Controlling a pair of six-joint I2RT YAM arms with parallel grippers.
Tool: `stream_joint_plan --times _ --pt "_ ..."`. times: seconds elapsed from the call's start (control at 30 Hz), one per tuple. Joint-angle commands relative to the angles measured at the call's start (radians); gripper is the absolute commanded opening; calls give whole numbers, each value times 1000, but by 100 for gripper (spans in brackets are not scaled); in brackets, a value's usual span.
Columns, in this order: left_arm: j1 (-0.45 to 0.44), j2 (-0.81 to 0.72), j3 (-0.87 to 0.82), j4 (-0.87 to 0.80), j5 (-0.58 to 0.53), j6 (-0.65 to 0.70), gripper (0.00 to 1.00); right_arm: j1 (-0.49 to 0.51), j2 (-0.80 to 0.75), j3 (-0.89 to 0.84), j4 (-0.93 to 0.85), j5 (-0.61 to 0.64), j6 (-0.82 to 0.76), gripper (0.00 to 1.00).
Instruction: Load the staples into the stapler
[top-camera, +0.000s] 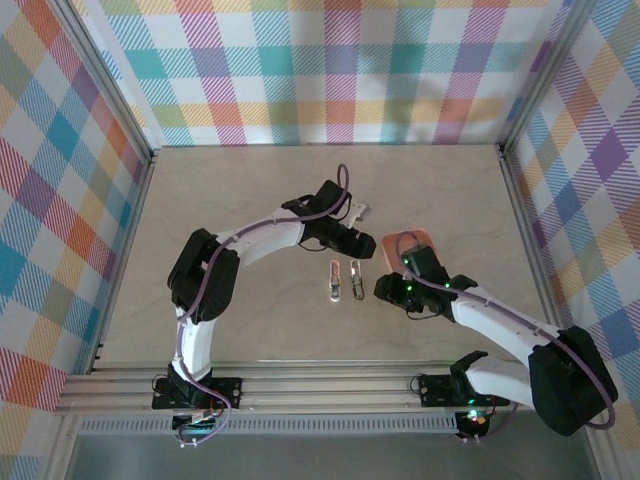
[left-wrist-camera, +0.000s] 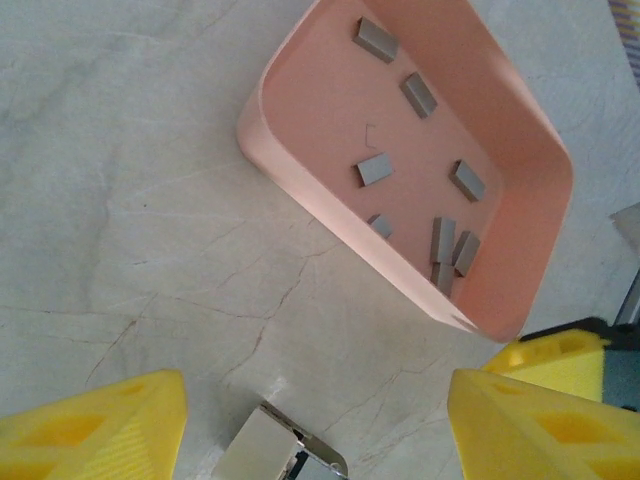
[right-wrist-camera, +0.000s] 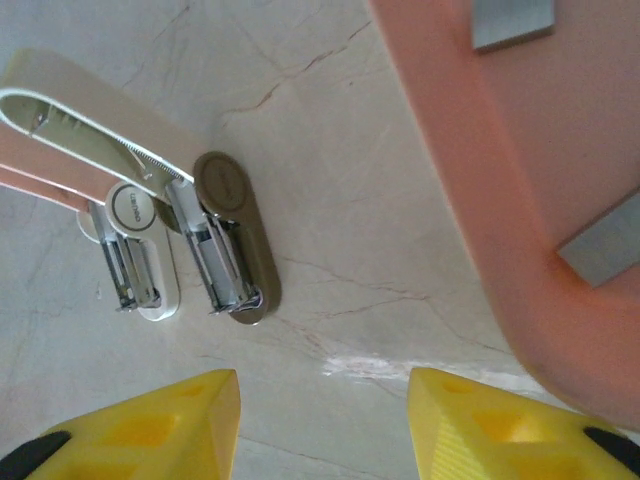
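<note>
While the left gripper (left-wrist-camera: 315, 388) and right gripper (right-wrist-camera: 322, 380) hang with jaws released, the staples (left-wrist-camera: 375, 168) lie loose in the pink tray (left-wrist-camera: 330, 215) — at 2 o'clock from the stapler (top-camera: 333, 281) mid-table — bare tabletop (top-camera: 300, 330) open toward 6 o'clock.

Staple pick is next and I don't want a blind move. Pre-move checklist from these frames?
1. Staples available in the tray: ok, several lie loose inside.
2. Left gripper open: ok, fingers stand apart above the table short of the tray.
3. Right gripper open and empty: ok.
4. Stapler opened up: ok, lying hinged open on the table.
5. Stapler channel free of staples: cannot tell.
6. Staple in hand: not ok, neither gripper holds one.
</note>
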Motion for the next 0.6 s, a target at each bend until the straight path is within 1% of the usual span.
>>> stream_joint_plan --times 0.0,0.07,0.17,0.33,0.47,0.57 --pt "-16 36 88 -147 14 38 66 -6 -41 23 -38 -1 -49 47" --pt "-28 50 137 -210 -13 51 63 -7 -67 34 -45 -3 -46 45" --pt "-44 65 175 -257 -70 40 61 4 -120 16 -22 -2 -13 41" --pt "-51 102 216 -307 -67 29 56 54 -172 -30 6 18 52 40" --pt "-52 132 237 -322 -71 26 56 95 -140 -36 26 26 74 39" --pt "-52 135 238 -308 -82 23 58 130 -89 -30 67 32 88 39"
